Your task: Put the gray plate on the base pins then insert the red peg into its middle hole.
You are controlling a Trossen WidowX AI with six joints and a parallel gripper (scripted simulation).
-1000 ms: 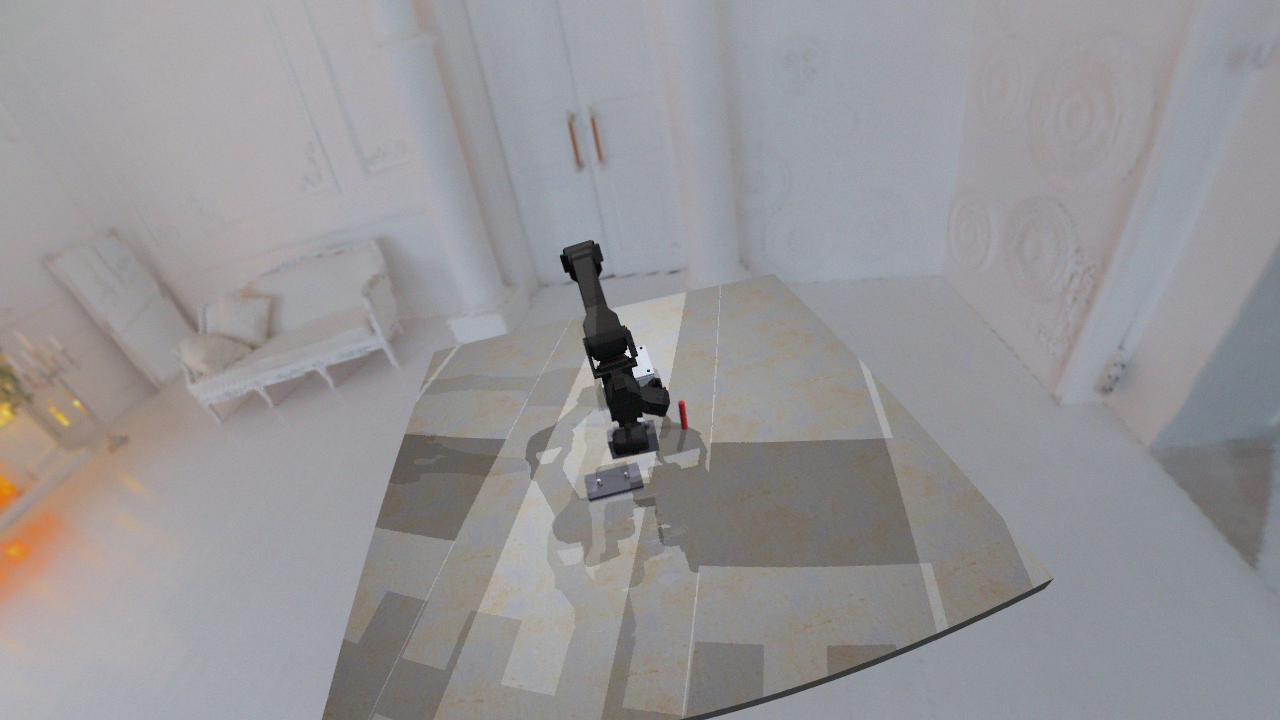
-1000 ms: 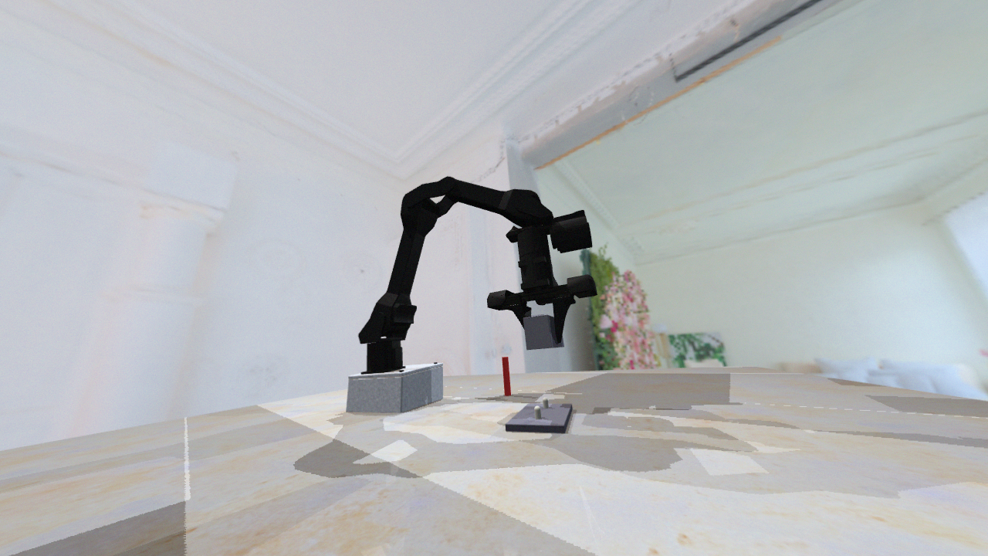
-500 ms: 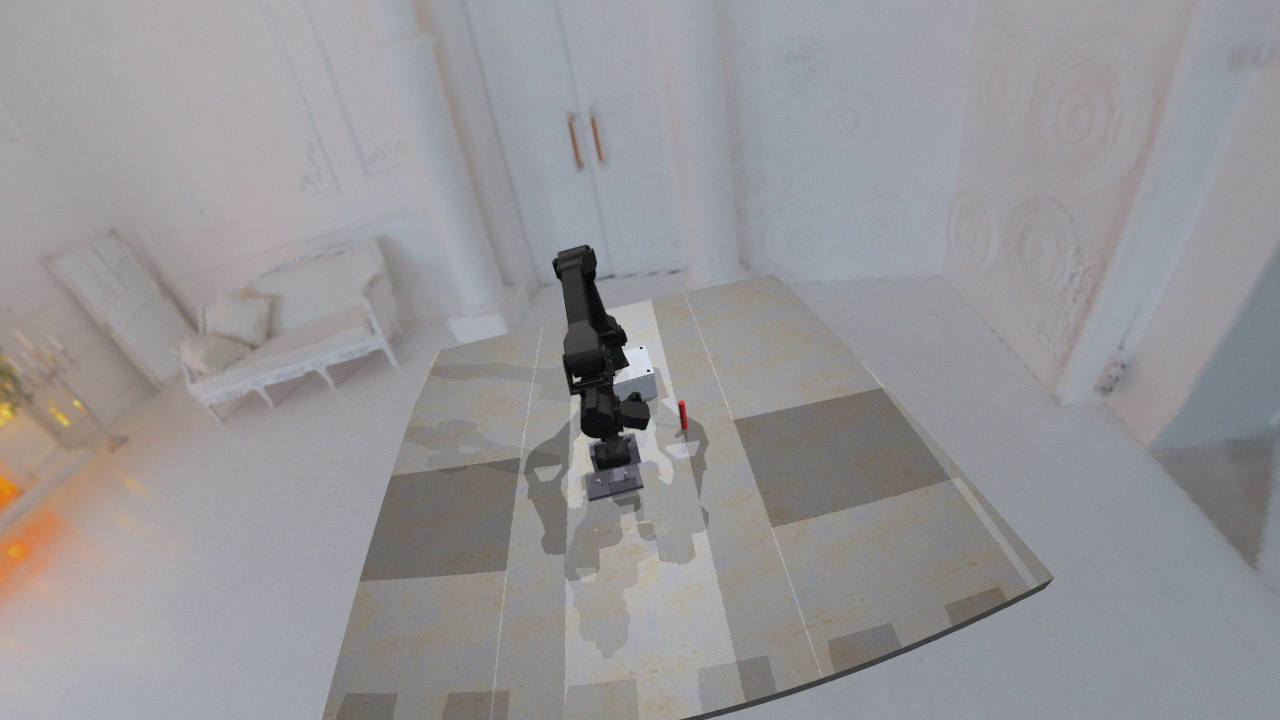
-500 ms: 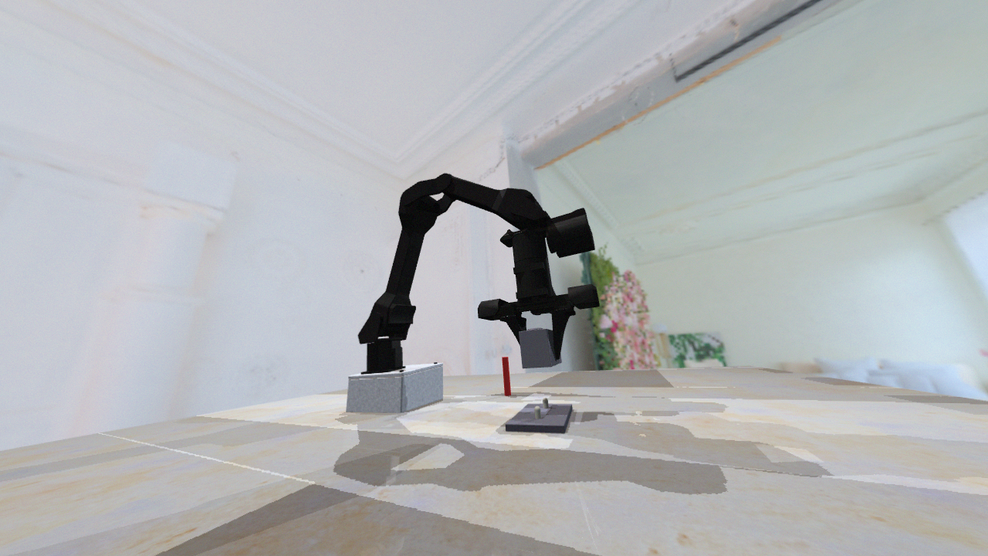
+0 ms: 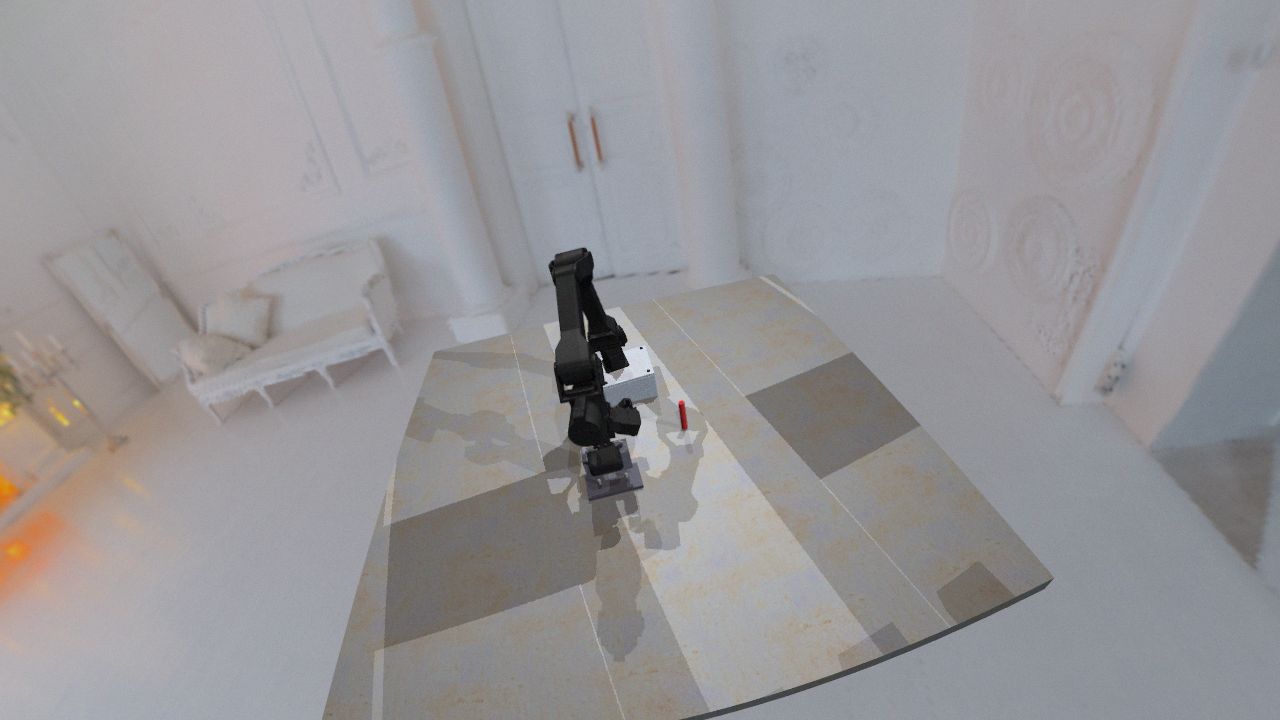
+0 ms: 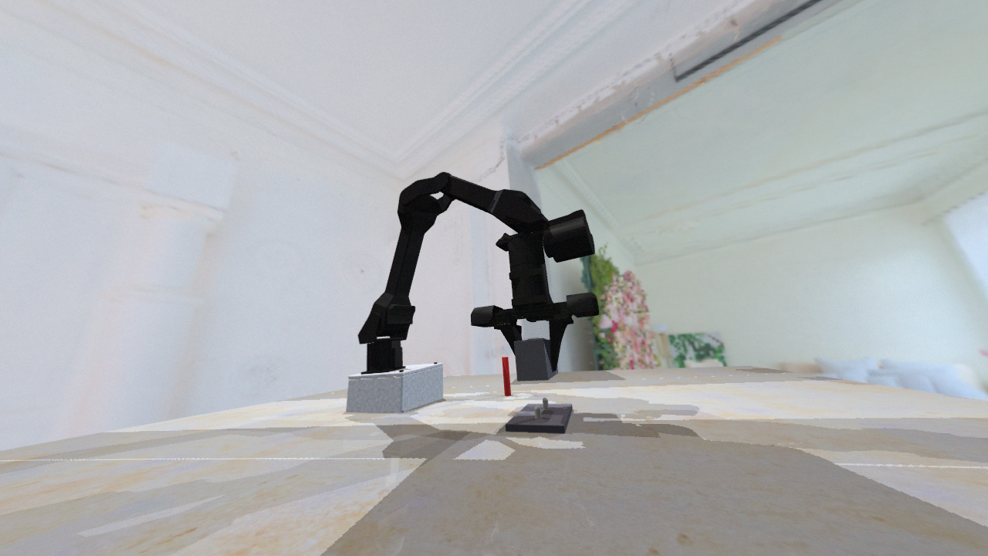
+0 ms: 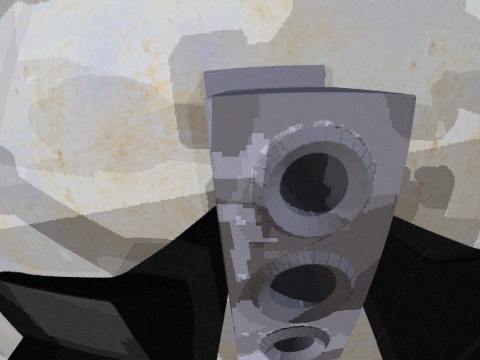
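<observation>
My gripper [image 6: 536,349] [image 7: 282,204] [image 5: 606,460] is shut on the gray plate [image 6: 532,364] [image 7: 303,140], gripping its two long sides. The plate has three round holes in a row and hangs in the air, clear of the table. The dark base [image 6: 526,422] [image 5: 630,485] lies flat on the table below it, with its two pins [image 6: 538,411] upright and bare. In the wrist view a strip of the base [image 7: 266,79] shows past the plate's far edge. The red peg [image 5: 682,414] [image 6: 506,377] stands upright on the table, off to the side of the base.
The arm's gray mount block [image 5: 637,379] [image 6: 395,389] stands behind the base. The table top [image 5: 787,501] ends in a curved front edge.
</observation>
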